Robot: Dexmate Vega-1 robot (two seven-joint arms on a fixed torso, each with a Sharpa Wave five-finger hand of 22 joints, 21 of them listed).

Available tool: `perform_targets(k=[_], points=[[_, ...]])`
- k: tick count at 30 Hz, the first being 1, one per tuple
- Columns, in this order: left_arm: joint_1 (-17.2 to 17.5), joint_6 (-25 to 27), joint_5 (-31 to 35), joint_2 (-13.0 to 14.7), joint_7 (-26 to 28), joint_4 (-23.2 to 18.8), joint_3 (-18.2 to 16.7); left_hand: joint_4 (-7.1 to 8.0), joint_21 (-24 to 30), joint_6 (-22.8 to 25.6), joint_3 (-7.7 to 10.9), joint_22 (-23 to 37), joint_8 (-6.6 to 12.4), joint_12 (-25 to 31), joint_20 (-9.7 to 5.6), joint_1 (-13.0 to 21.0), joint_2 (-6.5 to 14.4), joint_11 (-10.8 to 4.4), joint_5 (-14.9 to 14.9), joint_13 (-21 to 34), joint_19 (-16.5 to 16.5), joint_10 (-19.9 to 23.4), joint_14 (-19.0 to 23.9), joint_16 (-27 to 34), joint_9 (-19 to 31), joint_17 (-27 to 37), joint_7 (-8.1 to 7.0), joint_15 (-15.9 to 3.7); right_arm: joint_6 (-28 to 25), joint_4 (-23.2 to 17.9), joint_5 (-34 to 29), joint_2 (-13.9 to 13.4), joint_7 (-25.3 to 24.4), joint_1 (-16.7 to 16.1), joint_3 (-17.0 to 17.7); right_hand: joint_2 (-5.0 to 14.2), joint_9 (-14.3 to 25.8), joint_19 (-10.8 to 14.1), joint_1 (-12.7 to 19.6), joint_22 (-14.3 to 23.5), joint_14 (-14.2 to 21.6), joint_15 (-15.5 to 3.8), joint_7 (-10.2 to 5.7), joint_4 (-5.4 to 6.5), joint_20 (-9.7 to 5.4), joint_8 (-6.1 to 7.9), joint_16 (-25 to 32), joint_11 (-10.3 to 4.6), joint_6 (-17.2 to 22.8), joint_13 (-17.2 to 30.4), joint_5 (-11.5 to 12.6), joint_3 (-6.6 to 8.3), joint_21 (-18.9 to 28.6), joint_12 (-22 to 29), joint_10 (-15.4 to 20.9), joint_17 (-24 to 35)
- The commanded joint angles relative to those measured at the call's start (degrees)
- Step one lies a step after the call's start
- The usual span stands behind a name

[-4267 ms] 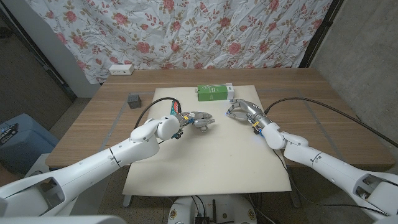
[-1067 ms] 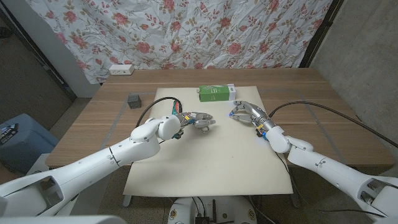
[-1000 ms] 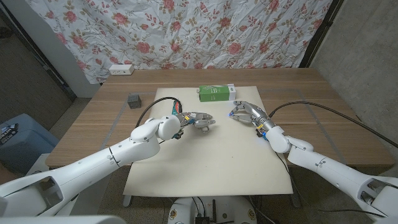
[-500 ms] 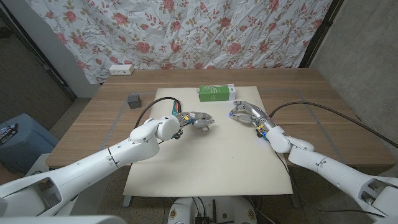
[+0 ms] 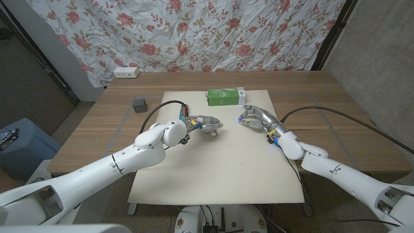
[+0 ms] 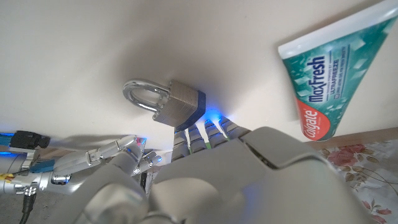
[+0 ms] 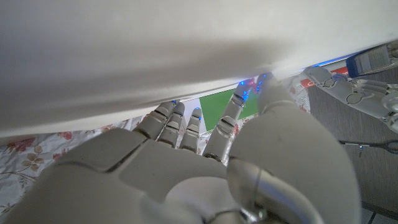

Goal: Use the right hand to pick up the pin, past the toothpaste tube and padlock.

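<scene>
My right hand (image 5: 255,118) hovers low over the cream mat (image 5: 220,175), fingers bent down toward it. In the right wrist view its fingertips (image 7: 239,94) and thumb (image 7: 268,84) meet at the mat; no pin is visible there, so a grip cannot be confirmed. The steel padlock (image 6: 163,102) lies on the mat just beyond my left hand (image 5: 206,123), whose fingers are loosely bent and hold nothing. A green toothpaste box (image 5: 224,96) sits at the mat's far edge, and the MaxFresh tube (image 6: 336,71) lies beside the padlock.
A small grey cube (image 5: 138,103) stands on the wooden table (image 5: 336,110) left of the mat. A white power strip (image 5: 125,72) lies at the table's far left edge. Black cables trail from both wrists. A floral cloth hangs behind.
Since the earliest frame my right hand has shifted slightly toward the mat's right edge; over the last second both hands have stayed almost still.
</scene>
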Motion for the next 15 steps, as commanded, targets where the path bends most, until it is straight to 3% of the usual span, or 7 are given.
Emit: perform_targets(k=[1,14,15], points=[[0.67,0.30,0.38,0.06,0.67,-0.83,-0.38,-0.03,-0.06,0.13,0.40,0.15,0.04,0.28,-6.60,0.63,6.66,-0.34,0.29,0.13,0.23,0.04,-0.10,0.09,0.13,0.05,-0.51,-3.10,2.34,0.90,0.37,-0.08,1.25,0.51,0.21,0.04,-0.03,-0.17,-0.89,0.29,-0.42,0.37,0.00,0.22,0.40,-0.68,-0.20,0.46,-1.12,0.24,0.16,-0.24,0.28,-0.06,-0.93,0.10],[1.05,0.26,0.54,0.49,0.91,-1.40,-0.95,-0.06,-0.05,0.19,0.60,0.15,0.05,0.30,-6.63,0.65,6.64,-0.39,0.30,0.13,0.34,0.12,-0.10,0.08,0.12,0.04,-0.52,-3.16,3.69,1.51,0.13,-0.14,1.92,0.98,0.32,-1.00,-0.27,-1.50,-3.07,0.30,-1.44,0.94,0.08,0.65,0.79,-2.57,-0.88,0.98,-4.85,0.28,0.62,-1.15,0.18,-0.01,-2.52,0.14],[1.05,0.33,0.58,0.51,0.86,-1.44,-0.96,-0.06,-0.04,0.19,0.61,0.14,0.06,0.31,-6.62,0.66,6.64,-0.45,0.30,0.13,0.37,0.13,-0.06,0.10,0.12,0.04,-0.52,-3.19,3.64,1.47,0.13,-0.15,1.97,0.97,0.35,-1.14,-0.37,-1.69,-3.64,0.30,-1.60,0.99,0.11,0.75,0.84,-3.46,-1.03,0.99,-6.70,0.30,0.87,-1.34,0.25,0.13,-2.67,0.17]])
